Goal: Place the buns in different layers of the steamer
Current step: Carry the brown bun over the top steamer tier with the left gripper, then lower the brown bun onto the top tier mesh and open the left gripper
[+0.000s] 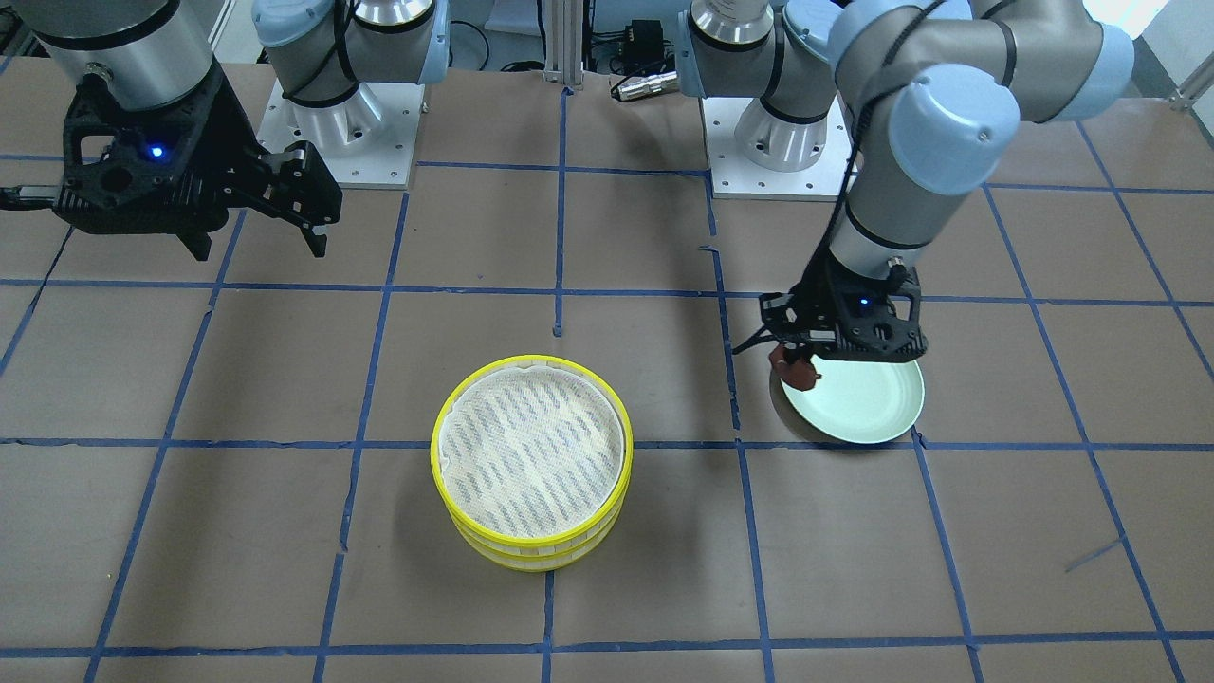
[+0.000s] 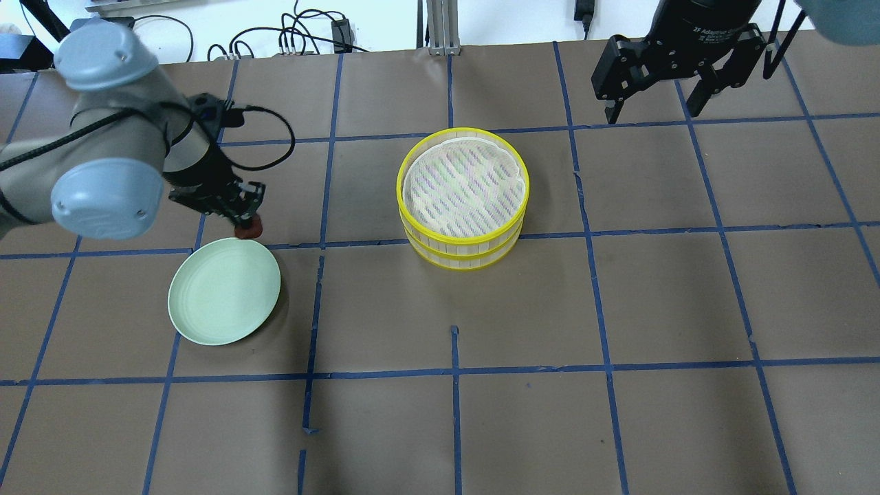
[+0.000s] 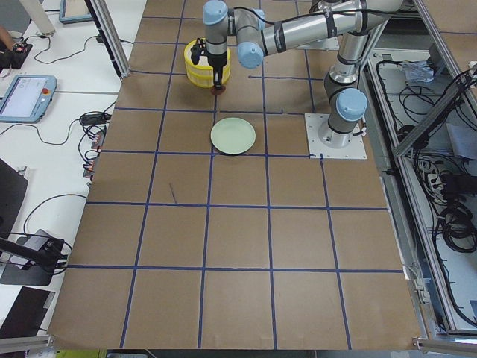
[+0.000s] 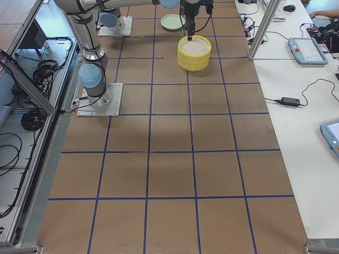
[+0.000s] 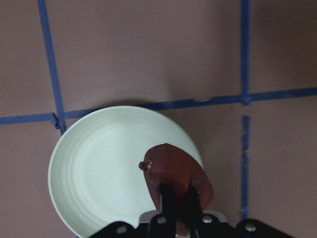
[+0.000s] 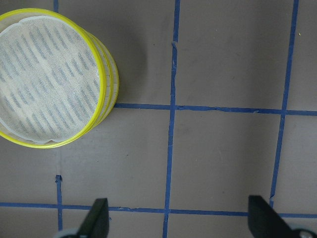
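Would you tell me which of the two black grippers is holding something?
The left gripper, above the edge of the pale green round plate, grips the reddish-brown bun; the right gripper is open and empty.

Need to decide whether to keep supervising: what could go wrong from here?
1. The left gripper pinches the reddish-brown bun at one end, most of it sticking out, so it may slip during the carry.
2. The steamer layers stand stacked, the lower one covered. No other bun shows in any view, so both buns might end up in one layer.
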Motion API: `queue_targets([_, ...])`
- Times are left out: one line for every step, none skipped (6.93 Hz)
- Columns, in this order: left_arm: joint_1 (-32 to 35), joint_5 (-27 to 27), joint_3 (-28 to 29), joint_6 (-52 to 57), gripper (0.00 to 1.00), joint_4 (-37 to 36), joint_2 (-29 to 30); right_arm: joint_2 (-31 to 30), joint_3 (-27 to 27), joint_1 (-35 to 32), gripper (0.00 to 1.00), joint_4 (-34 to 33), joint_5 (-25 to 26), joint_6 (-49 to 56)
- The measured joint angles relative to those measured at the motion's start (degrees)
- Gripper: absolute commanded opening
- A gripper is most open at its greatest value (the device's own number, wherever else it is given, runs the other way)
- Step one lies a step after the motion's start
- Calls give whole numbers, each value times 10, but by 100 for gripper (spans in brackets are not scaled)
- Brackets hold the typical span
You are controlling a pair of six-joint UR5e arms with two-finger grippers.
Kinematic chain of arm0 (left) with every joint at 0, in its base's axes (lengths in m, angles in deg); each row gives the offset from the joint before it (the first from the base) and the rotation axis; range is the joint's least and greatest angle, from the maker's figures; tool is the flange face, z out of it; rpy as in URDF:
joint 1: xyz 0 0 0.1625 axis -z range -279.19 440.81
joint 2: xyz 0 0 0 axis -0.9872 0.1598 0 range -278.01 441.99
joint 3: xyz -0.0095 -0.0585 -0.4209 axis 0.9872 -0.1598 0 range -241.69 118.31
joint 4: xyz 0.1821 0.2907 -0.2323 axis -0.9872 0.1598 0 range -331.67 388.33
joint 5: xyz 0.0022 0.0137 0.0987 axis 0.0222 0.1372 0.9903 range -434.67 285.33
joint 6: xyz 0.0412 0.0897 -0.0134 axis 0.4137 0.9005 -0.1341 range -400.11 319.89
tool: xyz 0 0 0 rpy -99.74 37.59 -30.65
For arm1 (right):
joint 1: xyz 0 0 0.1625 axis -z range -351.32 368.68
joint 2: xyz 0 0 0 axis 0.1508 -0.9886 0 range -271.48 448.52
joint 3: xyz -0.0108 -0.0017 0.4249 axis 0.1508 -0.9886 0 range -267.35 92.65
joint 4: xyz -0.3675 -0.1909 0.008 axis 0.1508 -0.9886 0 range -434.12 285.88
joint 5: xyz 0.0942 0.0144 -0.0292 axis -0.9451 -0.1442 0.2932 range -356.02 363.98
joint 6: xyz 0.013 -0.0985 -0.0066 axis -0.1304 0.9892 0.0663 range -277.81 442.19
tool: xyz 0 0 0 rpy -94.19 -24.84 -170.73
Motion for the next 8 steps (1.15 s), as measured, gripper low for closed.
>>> queue_targets([56,-52,51,-111,1,-29,37,0,1,0,100,0,0,0])
queue_targets([98,-91,83,-206,4,-98,81,1,3,0,100,1,3,1])
queue_targets([129,-115,98,-274,78,-169,125,1,4,1,100,1,8,1])
queue_targets([149,-125,101,-308,100,-218,160,1,4,1,100,2,11,1])
queue_targets([159,-127,99,-319,100,-238,177,0,4,1,100,2,9,1])
queue_targets([162,-126,97,-321,100,-245,183,0,4,1,100,2,5,-5])
queue_targets([163,-122,94,-311,100,-247,183,0,4,1,100,3,-3,-20])
queue_targets([162,-96,91,-267,100,-245,178,0,4,1,100,4,-9,-30])
